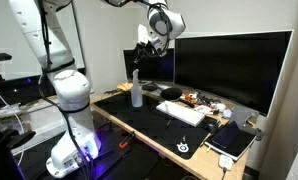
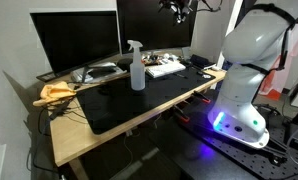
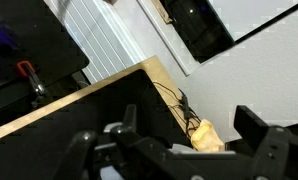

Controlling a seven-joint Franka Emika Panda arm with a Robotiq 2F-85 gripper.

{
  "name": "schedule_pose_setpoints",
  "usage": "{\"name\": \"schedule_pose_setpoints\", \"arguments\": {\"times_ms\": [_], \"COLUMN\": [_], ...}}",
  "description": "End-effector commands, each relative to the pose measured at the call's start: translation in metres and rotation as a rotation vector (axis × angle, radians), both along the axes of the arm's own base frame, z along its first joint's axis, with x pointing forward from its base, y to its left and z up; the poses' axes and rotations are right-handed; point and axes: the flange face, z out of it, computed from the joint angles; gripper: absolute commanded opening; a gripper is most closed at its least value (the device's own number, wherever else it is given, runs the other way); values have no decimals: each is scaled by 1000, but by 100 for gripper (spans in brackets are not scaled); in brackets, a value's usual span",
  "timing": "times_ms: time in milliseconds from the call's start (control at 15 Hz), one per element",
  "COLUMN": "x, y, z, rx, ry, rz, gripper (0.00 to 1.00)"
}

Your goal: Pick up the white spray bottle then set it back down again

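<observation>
The white spray bottle (image 1: 136, 90) stands upright on the black desk mat (image 1: 149, 120). In the exterior view from the opposite side the bottle (image 2: 137, 68) stands near the middle of the desk. My gripper (image 1: 149, 45) hangs high above the desk, well above the bottle and apart from it. It also shows at the top of an exterior view (image 2: 179, 8). In the wrist view the gripper (image 3: 174, 140) has its fingers spread wide with nothing between them. The bottle shows partly in the wrist view, behind the gripper.
A large monitor (image 1: 229, 65) stands along the back of the desk. A white keyboard (image 1: 182, 112) and a mouse (image 1: 184, 147) lie on the mat, and a dark tablet (image 1: 232, 138) beside it. A yellow cloth (image 2: 57, 92) lies at the desk's far end, also in the wrist view (image 3: 207, 135).
</observation>
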Motion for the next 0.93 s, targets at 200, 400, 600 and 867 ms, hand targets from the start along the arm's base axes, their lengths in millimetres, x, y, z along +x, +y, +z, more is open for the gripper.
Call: {"name": "schedule_pose_setpoints", "arguments": {"times_ms": [200, 400, 600, 867], "x": [15, 24, 35, 47], "y": [-13, -23, -31, -40], "z": [3, 2, 0, -1], "rx": [77, 120, 148, 166], "ry": [23, 38, 48, 60], "rz": [-88, -142, -179, -208], "gripper": [100, 100, 100, 100]}}
